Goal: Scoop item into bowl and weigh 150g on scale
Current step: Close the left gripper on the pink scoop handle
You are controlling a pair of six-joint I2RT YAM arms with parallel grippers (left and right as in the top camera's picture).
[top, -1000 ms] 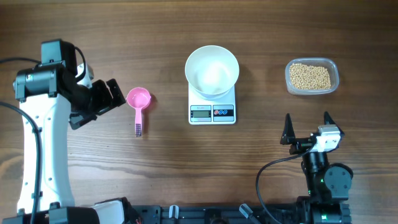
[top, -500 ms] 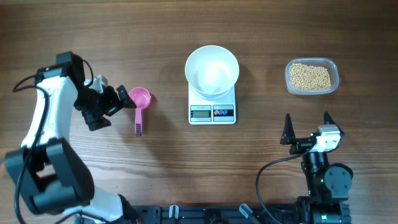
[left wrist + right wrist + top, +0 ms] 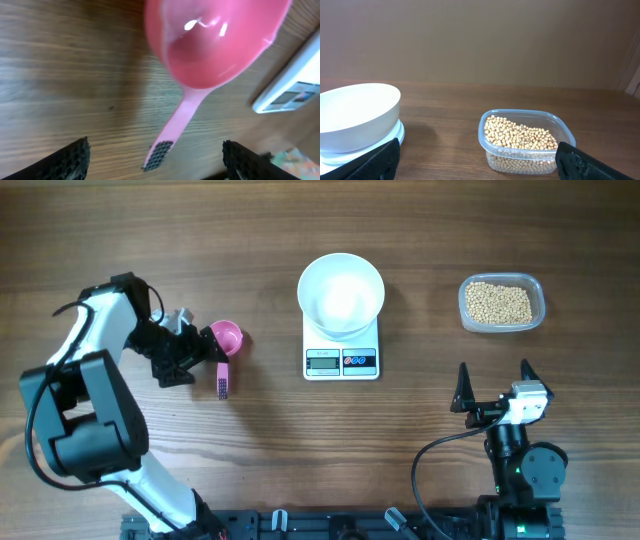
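The table [image 3: 300, 240] is laid out in a row, so each arm has its own job near at hand. The left gripper [image 3: 160, 162] hangs low over the scoop [image 3: 224, 338], its fingers spread wide to either side of the pink handle [image 3: 172, 125] and not touching it; this looks like the line-up for a grasp, with the grip itself not yet made. The right gripper [image 3: 494, 370] waits near the front edge, fingers also spread and holding nothing, facing the tub [image 3: 540, 305] it would likely steady. The bowl [image 3: 341, 292] sits empty on the scale [image 3: 341, 361], so whatever goes in is weighed as it lands. The tub stands well to the right of the scale. The beans [image 3: 500, 302] all lie in it; none has been scooped.
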